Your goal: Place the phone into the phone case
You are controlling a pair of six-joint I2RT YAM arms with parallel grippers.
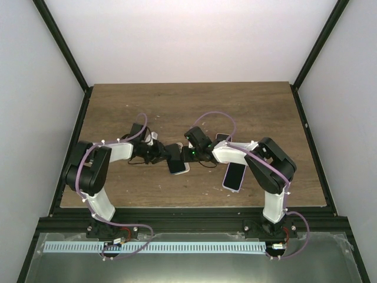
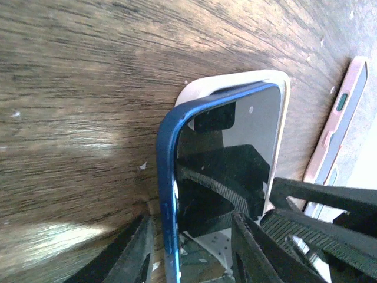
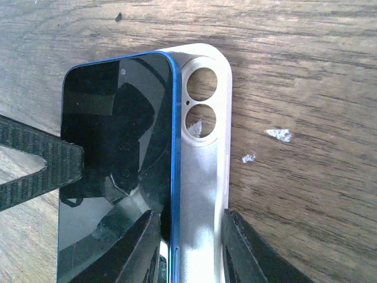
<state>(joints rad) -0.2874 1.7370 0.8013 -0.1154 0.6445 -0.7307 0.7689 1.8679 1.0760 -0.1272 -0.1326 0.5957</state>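
Note:
A blue phone (image 1: 176,163) with a black screen lies half in a white case (image 1: 181,171) at mid table. In the right wrist view the phone (image 3: 118,147) covers the case's left part; the case (image 3: 203,153) shows its two camera holes bare. In the left wrist view the phone's blue edge (image 2: 165,177) stands raised above the case (image 2: 235,82). My left gripper (image 2: 188,259) straddles that edge, one finger (image 3: 35,165) lying on the screen. My right gripper (image 3: 194,247) stands part open astride the case wall and the phone's edge.
A second phone (image 1: 233,175) lies face up to the right, beside the right arm. A pink case (image 1: 222,138) lies behind it and also shows in the left wrist view (image 2: 344,112). Both arms (image 1: 118,150) meet at mid table.

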